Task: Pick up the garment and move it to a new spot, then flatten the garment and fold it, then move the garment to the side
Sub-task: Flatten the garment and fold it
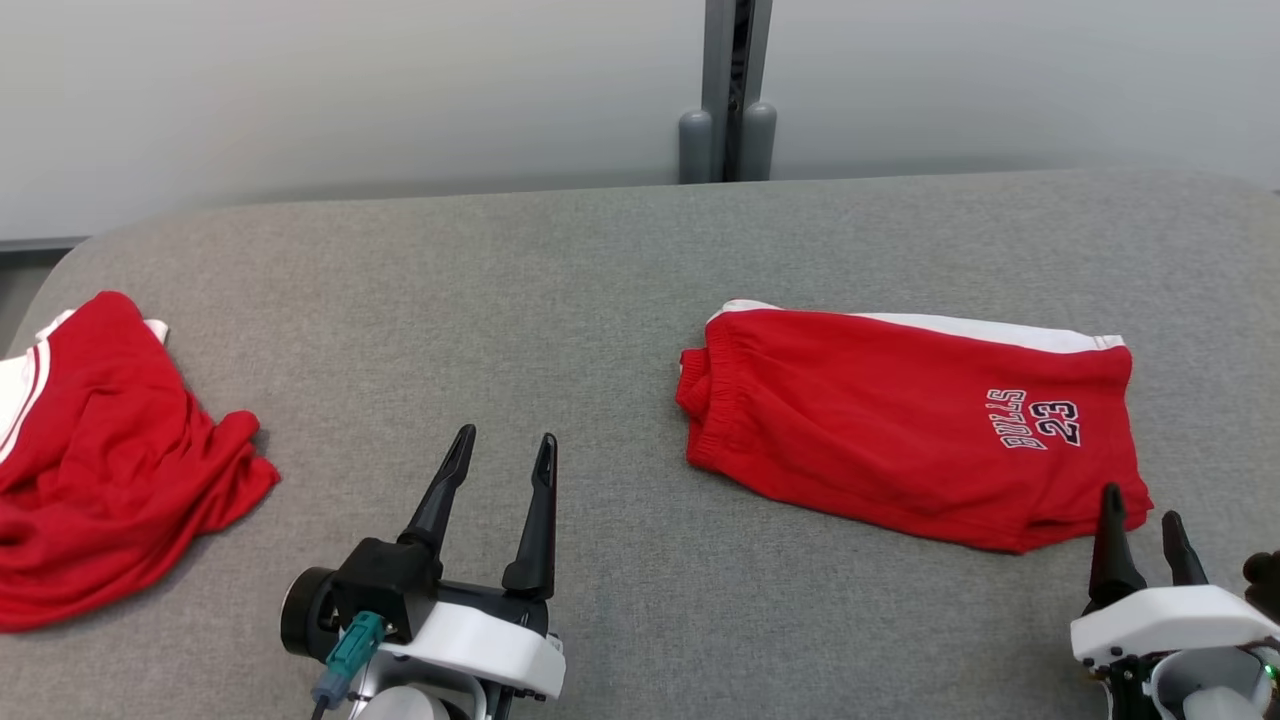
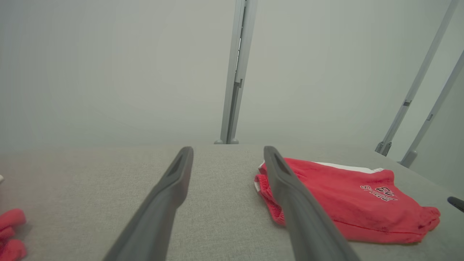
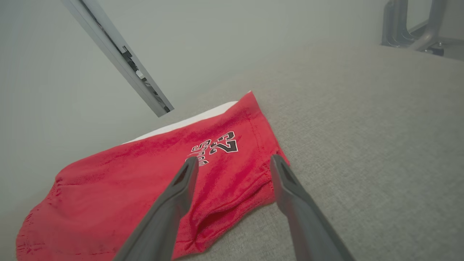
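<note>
**Both claws open, shorts folded at right of desk**

Head view:
- Red shorts (image 1: 880, 430) lie folded in the right half of the frame, flat on the grey fabric-covered desk (image 1: 500, 280). The elastic waistband is at their left end and a white stripe runs along the upper edge. "BULLS 23" is printed near the right end and reads rotated.
- A second red garment (image 1: 110, 450) with white trim sits crumpled at the left edge of the frame, well apart from the shorts.
- Left claw (image 1: 506, 435) is at lower centre-left with its fingers spread and nothing between them. It sits over bare desk, between the two garments.
- Right claw (image 1: 1141, 503) is at the lower right, fingers apart and holding nothing. Its tips overlap the lower right corner of the shorts. Can't tell whether they touch the cloth.
- A grey post (image 1: 735, 90) stands against the pale wall at top centre, behind the desk's far edge.

Left wrist view: left claw (image 2: 228, 149) is wide open, with the shorts (image 2: 344, 203) right of centre, partly behind one finger. A bit of the crumpled garment (image 2: 11, 232) shows at the lower left corner.

Right wrist view: right claw (image 3: 234, 158) is open, with its fingers framing the hem corner of the shorts (image 3: 127, 181) just below the print.
</note>
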Motion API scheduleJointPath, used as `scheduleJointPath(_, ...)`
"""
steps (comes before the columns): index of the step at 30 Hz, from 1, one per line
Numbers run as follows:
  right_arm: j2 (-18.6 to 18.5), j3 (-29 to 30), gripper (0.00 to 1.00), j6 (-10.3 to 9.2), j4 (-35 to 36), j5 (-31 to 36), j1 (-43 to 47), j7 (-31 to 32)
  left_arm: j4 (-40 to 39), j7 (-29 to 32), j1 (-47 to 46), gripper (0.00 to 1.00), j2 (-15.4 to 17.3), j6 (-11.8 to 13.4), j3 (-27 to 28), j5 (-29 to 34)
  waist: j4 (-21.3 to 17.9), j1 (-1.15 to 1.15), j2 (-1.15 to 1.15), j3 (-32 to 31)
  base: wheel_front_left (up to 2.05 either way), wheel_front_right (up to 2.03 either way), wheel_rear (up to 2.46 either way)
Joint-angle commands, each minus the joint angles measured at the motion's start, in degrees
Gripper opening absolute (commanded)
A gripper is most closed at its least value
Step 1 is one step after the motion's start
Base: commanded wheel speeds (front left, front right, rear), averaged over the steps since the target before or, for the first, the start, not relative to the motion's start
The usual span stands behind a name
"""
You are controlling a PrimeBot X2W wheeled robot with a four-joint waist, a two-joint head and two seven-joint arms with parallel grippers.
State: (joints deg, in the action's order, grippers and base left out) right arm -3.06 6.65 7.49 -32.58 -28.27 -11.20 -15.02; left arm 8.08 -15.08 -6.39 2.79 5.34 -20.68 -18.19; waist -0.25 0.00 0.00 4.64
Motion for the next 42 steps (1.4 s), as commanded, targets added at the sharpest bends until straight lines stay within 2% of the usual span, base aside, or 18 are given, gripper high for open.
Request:
scheduleJointPath(1, -0.2, 0.4, 1.0, 0.01, -1.4, -1.0, -1.3, -0.1, 0.1, -0.1, -0.5, 1.0, 0.2, -0.1, 0.2, 0.3, 0.5, 0.0, 0.0, 0.6, 0.0, 0.0, 0.0)
scheduleJointPath(5, -1.9, 2.9, 1.0, 0.01, -9.9, -4.2, -5.8, 0.1, 0.4, -0.1, -1.4, 1.0, 0.2, -0.2, 0.1, 0.3, 1.6, 0.0, 0.0, 1.5, 0.0, 0.0, 0.0)
scheduleJointPath(10, -3.5, 5.5, 1.0, 0.01, -18.3, -4.8, -10.3, -0.1, 0.3, -0.1, -1.6, 1.0, 0.2, -0.5, 0.0, 0.5, 2.9, 0.0, 0.0, 2.4, 0.0, 0.0, 0.0)
scheduleJointPath(16, -2.4, 6.5, 1.0, 0.01, -25.7, -7.2, -14.6, 0.3, 0.2, -0.1, -2.1, 1.0, 0.2, -0.6, 0.1, 0.8, 3.7, 0.0, 0.0, 3.4, 0.0, 0.0, 0.0)
scheduleJointPath(17, -2.0, 6.4, 0.46, 0.01, -26.6, -8.2, -15.3, 0.9, 0.1, -0.1, -2.3, 1.0, 0.2, -0.7, 0.0, 0.8, 3.8, 0.0, 0.0, 3.6, 0.0, 0.0, 0.0)
scheduleJointPath(18, -1.7, 6.0, 0.0, 0.01, -27.2, -9.0, -15.7, 1.3, 0.1, -0.1, -2.5, 1.0, 0.2, -0.8, 0.0, 0.8, 4.0, 0.0, 0.0, 3.8, 0.0, 0.0, 0.0)
scheduleJointPath(20, -1.6, 5.1, 0.0, 0.01, -27.6, -9.8, -16.3, 1.4, 0.1, -0.1, -2.6, 1.0, 0.2, -0.8, -0.1, 1.0, 4.2, 0.0, 0.0, 3.9, 0.0, 0.0, 0.0)
scheduleJointPath(25, -5.2, 5.1, 0.0, 0.01, -26.7, -8.9, -17.9, -0.2, -0.1, -0.1, -2.6, 1.0, 0.2, -0.5, 0.3, 1.2, 4.4, 0.0, 0.0, 4.4, 0.0, 0.0, 0.0)
scheduleJointPath(29, -8.0, 8.2, 0.0, 0.01, -23.7, -5.6, -18.4, -0.3, 0.0, -0.1, -2.7, 1.0, 0.2, -0.7, 0.3, 1.3, 4.1, 0.0, 0.0, 4.6, 0.0, 0.0, 0.0)
scheduleJointPath(32, -8.9, 9.0, 0.0, 0.01, -23.0, -4.1, -19.1, -0.3, 0.0, -0.1, -2.8, 1.0, 0.2, -0.8, 0.2, 1.3, 3.9, 0.0, 0.0, 4.7, 0.0, 0.0, 0.0)
scheduleJointPath(38, -8.5, 7.5, 0.0, 0.01, -21.2, -0.5, -20.1, -0.3, 0.2, -0.1, -3.3, 1.0, 0.2, -1.0, -0.1, 1.0, 3.7, 0.0, 0.0, 5.0, 0.0, 0.0, 0.0)
scheduleJointPath(42, -6.9, 2.7, 0.0, 0.01, -17.3, 0.9, -19.1, -0.3, 0.5, -0.1, -3.3, 1.0, 0.2, -0.8, -0.4, 0.3, 3.8, 0.0, 0.0, 4.7, 0.0, 0.0, 0.0)
